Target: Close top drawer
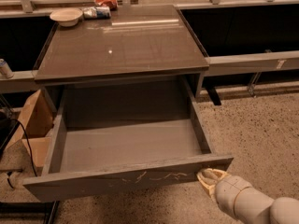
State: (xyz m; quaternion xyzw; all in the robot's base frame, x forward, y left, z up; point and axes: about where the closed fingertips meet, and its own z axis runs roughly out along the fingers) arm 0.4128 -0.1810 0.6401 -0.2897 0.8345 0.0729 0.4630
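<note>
The top drawer point(128, 178) is a wide, shallow grey wooden drawer, pulled far out of the grey cabinet point(121, 45). Its inside is empty. Its flat, handleless front panel has pale whitish scratch marks near the middle. My gripper point(209, 177) is at the lower right, its pale tips close to or against the right end of the drawer's front panel, just under its top edge. The white arm runs off the bottom right corner.
On the cabinet top at the back left are a white bowl point(66, 16), a can lying on its side point(96, 12) and a red packet point(106, 1). A cardboard box point(33, 125) and black cables point(21, 143) lie left of the drawer. Speckled floor point(261, 134) spreads to the right.
</note>
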